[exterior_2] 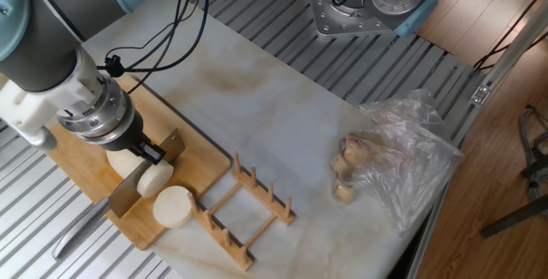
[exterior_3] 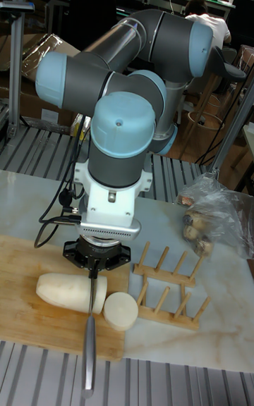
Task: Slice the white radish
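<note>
wooden board (exterior_3: 28, 321), pincer (exterior_3: 92, 272) clamped on knife (exterior_3: 89, 349), blade down through white radish (exterior_3: 67, 290) directly below

In the fixed view the arm's wrist covered most of the white radish (exterior_2: 127, 161), so only its near end and one cut piece showed. The gripper (exterior_2: 147, 150) sat under the wrist flange, and its fingers were closed on the knife (exterior_2: 128, 192). In the tall fixed view the blade showed only as a thin edge-on line, its depth in the radish hidden. The brown lumps inside the plastic bag (exterior_2: 402, 163) at the right were blurred by the film. The arm's upper links ran off the left and top edges.
</note>
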Available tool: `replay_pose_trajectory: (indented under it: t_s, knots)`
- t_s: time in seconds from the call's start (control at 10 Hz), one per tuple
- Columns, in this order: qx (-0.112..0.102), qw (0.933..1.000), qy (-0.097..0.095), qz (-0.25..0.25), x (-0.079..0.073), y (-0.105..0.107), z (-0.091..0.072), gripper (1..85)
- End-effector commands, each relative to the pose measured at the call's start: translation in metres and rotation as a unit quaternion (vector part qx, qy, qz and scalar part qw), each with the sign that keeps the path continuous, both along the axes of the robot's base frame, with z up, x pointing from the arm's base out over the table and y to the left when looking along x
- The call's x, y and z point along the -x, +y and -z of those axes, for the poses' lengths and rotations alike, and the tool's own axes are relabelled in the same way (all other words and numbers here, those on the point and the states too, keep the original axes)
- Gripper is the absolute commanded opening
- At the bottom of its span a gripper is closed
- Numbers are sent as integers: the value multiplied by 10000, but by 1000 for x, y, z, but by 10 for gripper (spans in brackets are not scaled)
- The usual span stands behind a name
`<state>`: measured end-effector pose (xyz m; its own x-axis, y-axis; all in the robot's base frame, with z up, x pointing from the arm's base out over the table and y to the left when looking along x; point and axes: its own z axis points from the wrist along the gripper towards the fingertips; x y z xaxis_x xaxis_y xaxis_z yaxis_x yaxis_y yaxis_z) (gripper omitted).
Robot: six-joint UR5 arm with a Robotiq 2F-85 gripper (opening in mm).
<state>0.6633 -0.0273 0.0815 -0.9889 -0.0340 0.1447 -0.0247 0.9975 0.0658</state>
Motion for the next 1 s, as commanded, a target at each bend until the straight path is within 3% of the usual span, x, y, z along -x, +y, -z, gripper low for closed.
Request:
replay_pose_trajectory:
  t_s: [0.0, 0.4, 0.8, 0.9]
  knots:
    - [-19, 10000, 6, 35, -2, 2, -7, 13]
    - [132, 9998, -101, 77, -7, -2, -10, 13]
    - [374, 9989, -138, 228, -4, 11, 2, 13]
    - [349, 9991, -122, 213, -3, 12, 5, 13]
